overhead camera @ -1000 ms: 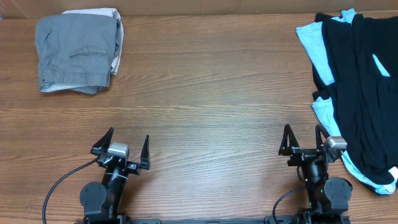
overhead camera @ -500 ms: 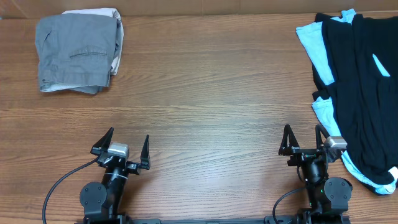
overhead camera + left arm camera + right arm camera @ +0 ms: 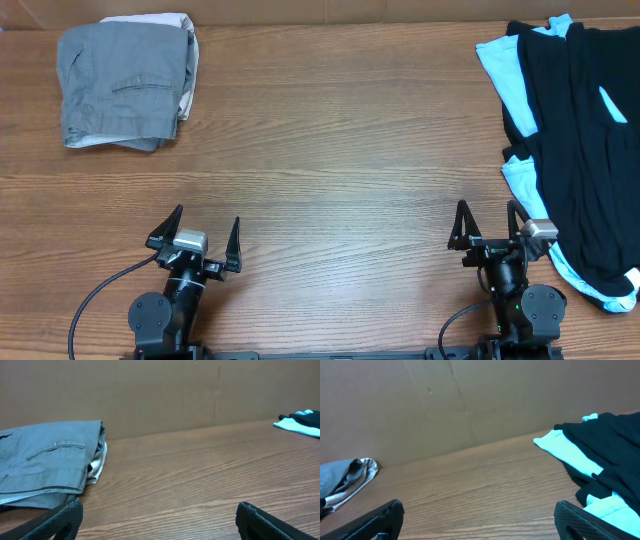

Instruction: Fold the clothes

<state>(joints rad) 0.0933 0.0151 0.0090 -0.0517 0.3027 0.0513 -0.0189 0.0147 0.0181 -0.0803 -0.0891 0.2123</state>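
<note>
Black and blue clothes [image 3: 585, 140] lie heaped just beside the right gripper [image 3: 487, 218], splayed empty like the left gripper [image 3: 208, 222].

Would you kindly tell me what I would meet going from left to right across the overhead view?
Folded grey trousers → left claw, open → right claw, open → heap of clothes at the right edge.

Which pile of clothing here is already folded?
The grey trousers at far left, a neat folded stack; the black and light blue clothes at right are a loose heap.
</note>
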